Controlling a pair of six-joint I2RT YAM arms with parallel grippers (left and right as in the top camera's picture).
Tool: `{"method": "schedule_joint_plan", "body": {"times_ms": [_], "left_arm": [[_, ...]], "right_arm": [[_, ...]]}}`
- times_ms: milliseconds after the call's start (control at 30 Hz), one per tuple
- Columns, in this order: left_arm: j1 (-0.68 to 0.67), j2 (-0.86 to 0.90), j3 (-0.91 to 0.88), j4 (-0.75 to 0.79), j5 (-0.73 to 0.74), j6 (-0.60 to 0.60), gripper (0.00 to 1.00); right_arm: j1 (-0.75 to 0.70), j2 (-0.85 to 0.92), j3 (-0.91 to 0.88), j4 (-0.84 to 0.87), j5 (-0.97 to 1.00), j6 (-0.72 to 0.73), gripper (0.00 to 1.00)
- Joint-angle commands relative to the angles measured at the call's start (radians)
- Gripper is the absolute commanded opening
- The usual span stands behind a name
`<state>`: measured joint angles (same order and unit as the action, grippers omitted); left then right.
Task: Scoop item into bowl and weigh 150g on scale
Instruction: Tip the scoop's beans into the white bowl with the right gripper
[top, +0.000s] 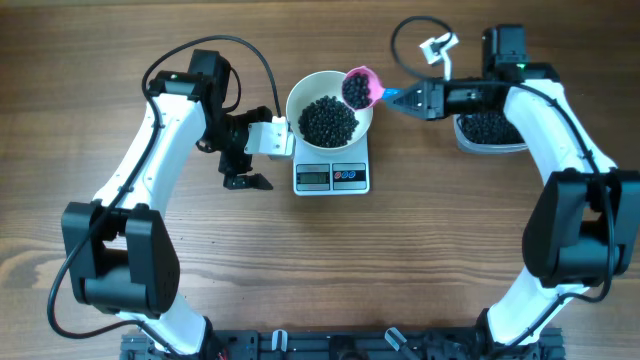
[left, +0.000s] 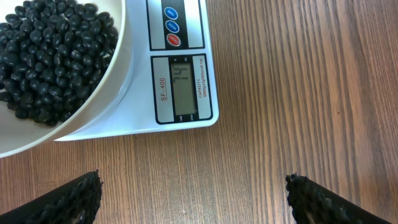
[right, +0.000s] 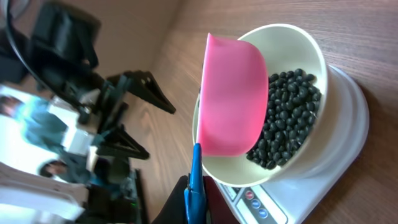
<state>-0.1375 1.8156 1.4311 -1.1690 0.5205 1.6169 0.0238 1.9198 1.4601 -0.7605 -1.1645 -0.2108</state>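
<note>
The beans (top: 328, 122) are small, round and glossy black. They lie as a loose heap that covers the floor of the white bowl (top: 300, 100) without nearing its rim. The bowl sits centred on the scale (top: 332, 178) in the middle of the table (top: 330, 270). A further load of beans fills the pink scoop (top: 358, 88), poised over the bowl's right rim. The right gripper (top: 405, 98) is pinched tight on the scoop's blue handle, so the step in hand looks like tipping a scoopful in. The next move calls for a gentle wrist roll to pour, then a check of the display (left: 184, 87), whose digits are too faint to read surely. More beans wait in the clear tub (top: 470, 143) to the right. The left gripper (left: 194, 182) hovers just left of the scale, spread wide and empty.
</note>
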Motion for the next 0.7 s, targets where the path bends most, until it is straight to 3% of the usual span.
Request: {"method": "schedule_joint_plan", "body": {"times_ms": [0,333,567,667], "left_arm": [[-0.003,0.000,-0.007,0.000,0.002,-0.002,1.00],[-0.003,0.000,-0.007,0.000,0.002,-0.002,1.00],[-0.003,0.000,-0.007,0.000,0.002,-0.002,1.00],[-0.003,0.000,-0.007,0.000,0.002,-0.002,1.00]], "right_arm": [[0.051,-0.060,0.011,0.026,0.133,-0.078,0.04],[0.195,-0.193,0.011,0.150,0.646,-0.078,0.04],[0.346,-0.208,0.011,0.176,1.038,-0.225,0.04],[0.388,-0.208,0.011,0.177,1.105,-0.265,0.04]]}}
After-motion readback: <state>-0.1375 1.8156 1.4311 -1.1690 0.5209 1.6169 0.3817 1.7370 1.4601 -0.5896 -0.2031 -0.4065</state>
